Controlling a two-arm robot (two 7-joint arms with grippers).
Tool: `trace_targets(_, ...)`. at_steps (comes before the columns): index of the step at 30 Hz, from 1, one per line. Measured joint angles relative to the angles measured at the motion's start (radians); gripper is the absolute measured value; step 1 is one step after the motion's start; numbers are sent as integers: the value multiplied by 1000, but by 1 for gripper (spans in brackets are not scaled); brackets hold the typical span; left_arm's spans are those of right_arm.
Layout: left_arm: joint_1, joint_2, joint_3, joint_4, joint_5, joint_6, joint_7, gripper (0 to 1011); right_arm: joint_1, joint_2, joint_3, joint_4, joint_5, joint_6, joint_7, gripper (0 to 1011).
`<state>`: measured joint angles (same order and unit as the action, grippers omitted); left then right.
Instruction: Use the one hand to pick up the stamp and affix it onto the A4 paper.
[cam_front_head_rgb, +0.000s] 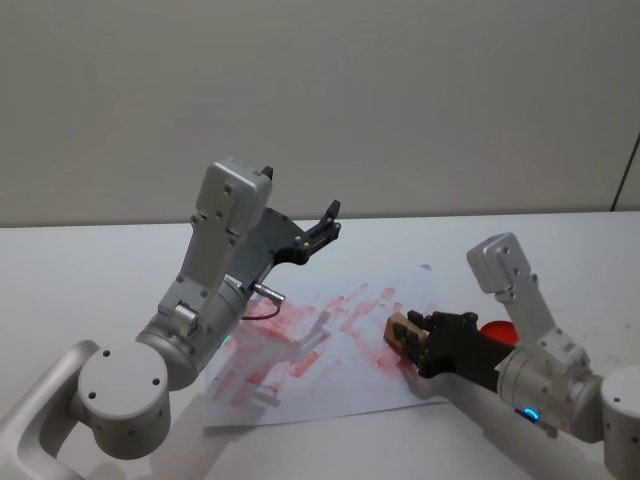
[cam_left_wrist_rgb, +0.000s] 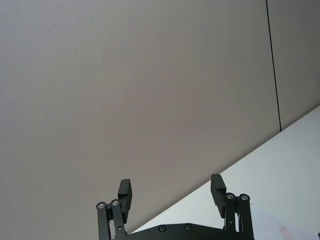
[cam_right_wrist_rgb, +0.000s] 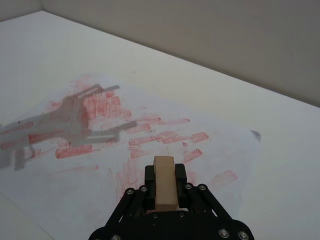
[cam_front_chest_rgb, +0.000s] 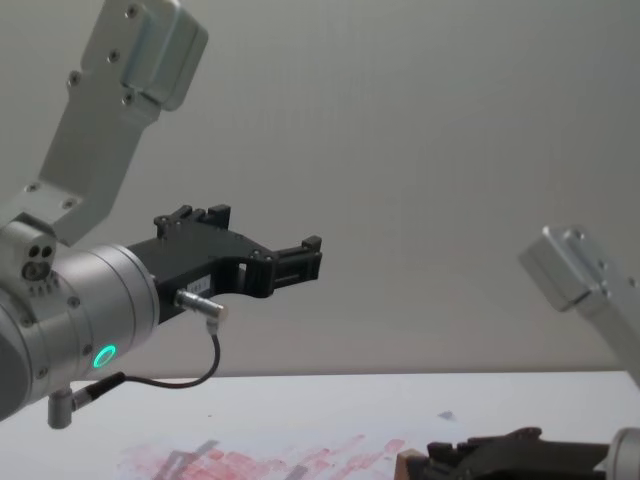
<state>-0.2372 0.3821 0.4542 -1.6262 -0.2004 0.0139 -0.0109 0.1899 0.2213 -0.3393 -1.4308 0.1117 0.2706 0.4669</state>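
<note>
My right claw (cam_front_head_rgb: 412, 338) low over right part of worktop (cam_front_head_rgb: 100, 270), pinching stamp (cam_front_head_rgb: 398, 327) by two opposite sides. Stamp sticks out past fingertips, over right part of A4 paper (cam_front_head_rgb: 340, 375); cannot tell if it touches sheet. Paper lies flat mid-worktop, smeared with red prints. Red round thing (cam_front_head_rgb: 497, 329) on worktop just off paper's right edge, beside my right arm. My left claw (cam_front_head_rgb: 325, 225) raised high over paper's far side, fingers spread.
</note>
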Motion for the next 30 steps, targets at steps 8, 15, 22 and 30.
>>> trace_targets(8,0,0,0,0,0,0,0,1001,6,-6,-7,17,-11,7,5,224)
trace_targets(15,0,0,0,0,0,0,0,1001,6,-8,-14,24,-13,13,3,223)
trace_targets(22,0,0,0,0,0,0,0,1001,3,-10,-18,26,-13,-2,-11,223)
trace_targets(30,0,0,0,0,0,0,0,1001,3,-9,-18,9,-10,-54,-32,223)
